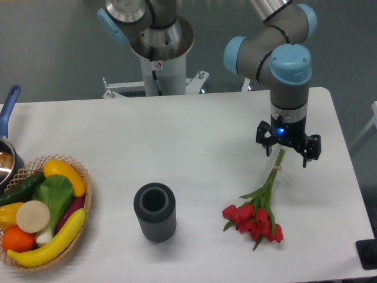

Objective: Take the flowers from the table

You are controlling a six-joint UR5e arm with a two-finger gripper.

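White table (177, 135) near its right edge holds the flowers (259, 206), and I fear my gripper (288, 152), fingers apart over the thin stem tips, may close beside them and miss.

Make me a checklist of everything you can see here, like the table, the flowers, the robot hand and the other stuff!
Surface: white table, flat, rounded corners.
Job's things: flowers lying on the table, red heads toward the front edge, stems pointing up to the gripper.
Clutter: grey ribbed cylinder standing upright; wicker basket of fruit and vegetables at left; pot with blue handle at the left edge.
Grippers: gripper open, above the stem ends; contact cannot be told.
Cables: black ones along the robot arm and by the robot base.
Surroundings: robot base behind the table, grey floor.
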